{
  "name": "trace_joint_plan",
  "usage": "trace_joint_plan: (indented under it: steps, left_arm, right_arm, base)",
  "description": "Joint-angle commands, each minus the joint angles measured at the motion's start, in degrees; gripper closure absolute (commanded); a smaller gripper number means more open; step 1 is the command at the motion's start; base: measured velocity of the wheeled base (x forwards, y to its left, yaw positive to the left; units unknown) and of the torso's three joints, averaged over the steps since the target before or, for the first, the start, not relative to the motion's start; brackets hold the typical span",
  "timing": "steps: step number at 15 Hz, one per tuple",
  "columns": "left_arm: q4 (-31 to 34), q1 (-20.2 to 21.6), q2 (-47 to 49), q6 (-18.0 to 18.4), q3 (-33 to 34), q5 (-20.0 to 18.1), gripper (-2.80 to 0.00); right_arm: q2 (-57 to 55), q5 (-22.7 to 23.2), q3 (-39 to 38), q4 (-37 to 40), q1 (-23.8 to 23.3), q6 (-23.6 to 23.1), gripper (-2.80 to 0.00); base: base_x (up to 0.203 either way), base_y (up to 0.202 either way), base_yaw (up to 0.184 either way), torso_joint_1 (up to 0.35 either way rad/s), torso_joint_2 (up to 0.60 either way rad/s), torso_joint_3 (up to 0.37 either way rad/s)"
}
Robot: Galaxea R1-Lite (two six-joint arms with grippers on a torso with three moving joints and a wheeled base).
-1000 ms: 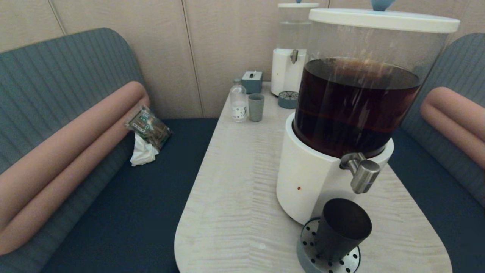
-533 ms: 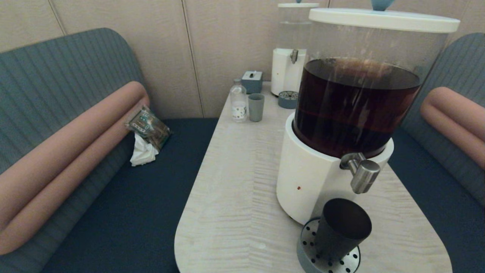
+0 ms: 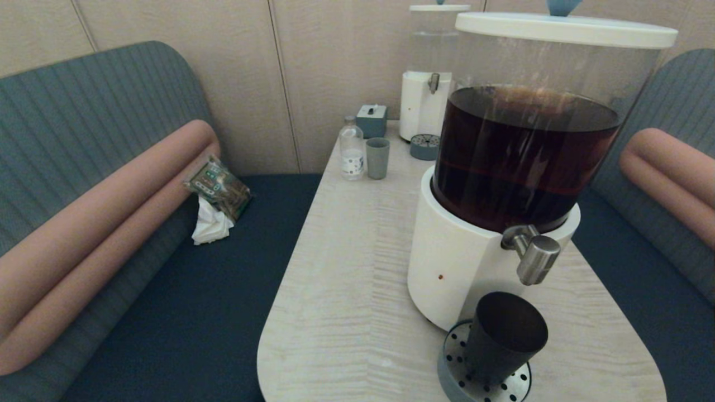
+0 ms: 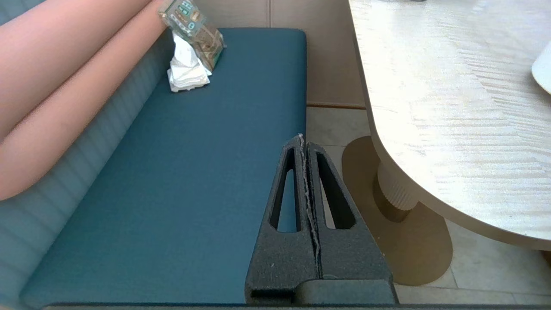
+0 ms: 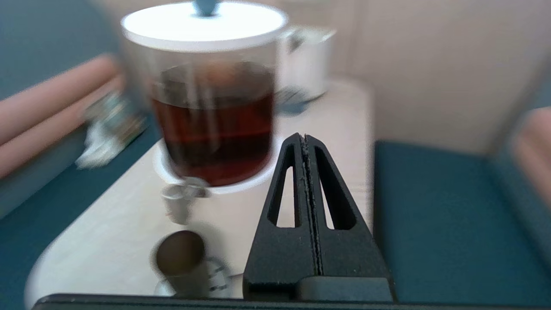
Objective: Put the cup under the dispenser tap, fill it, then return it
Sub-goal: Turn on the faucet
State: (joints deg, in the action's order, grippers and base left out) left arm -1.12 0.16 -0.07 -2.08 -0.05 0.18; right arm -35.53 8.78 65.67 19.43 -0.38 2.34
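Note:
The black cup (image 3: 503, 339) stands on the perforated steel drip tray (image 3: 453, 371) in front of the big dispenser of dark brown liquid (image 3: 519, 156). The steel dispenser tap (image 3: 534, 258) hangs just above and behind the cup's rim. The right wrist view shows the cup (image 5: 181, 258), the tap (image 5: 178, 202) and my right gripper (image 5: 304, 137), shut and empty, off the table's right side. My left gripper (image 4: 301, 140) is shut and empty over the blue bench seat, left of the table. Neither gripper shows in the head view.
Far back on the table (image 3: 346, 290) stand a small clear bottle (image 3: 351, 149), a grey-green cup (image 3: 377, 158), a small grey box (image 3: 371, 120) and the smaller clear-liquid dispenser (image 3: 430, 84). A snack packet and tissue (image 3: 215, 195) lie on the left bench.

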Motion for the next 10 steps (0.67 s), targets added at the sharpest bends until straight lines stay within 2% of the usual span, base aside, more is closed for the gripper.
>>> trace_joint_plan:
  steps: [1,5,7,10]
  left_arm:
    - [-0.02,0.02,0.07,-0.03,-0.04,-0.05,0.00]
    - [-0.02,0.02,0.07,-0.03,0.05,-0.09,0.00]
    - [-0.02,0.02,0.07,-0.03,0.05,-0.09,0.00]
    - [-0.02,0.02,0.07,-0.03,0.00,-0.04,0.00]
  right_arm:
    - [-13.09,2.85,8.83,5.34,0.17,0.11,0.00]
    - [-27.97,6.82,21.63,18.57,2.51,0.71,0.00]
    - [-31.86,7.30,22.84,23.18,5.55,1.82,0.00]
    - [-33.74,7.38,22.90,26.84,10.85,6.72,0.00]
  base:
    - [0.000,0.000,0.000,0.000,0.00,0.000]
    - [0.000,0.000,0.000,0.000,0.00,0.000]
    - [0.000,0.000,0.000,0.000,0.00,0.000]
    - [0.000,0.000,0.000,0.000,0.00,0.000]
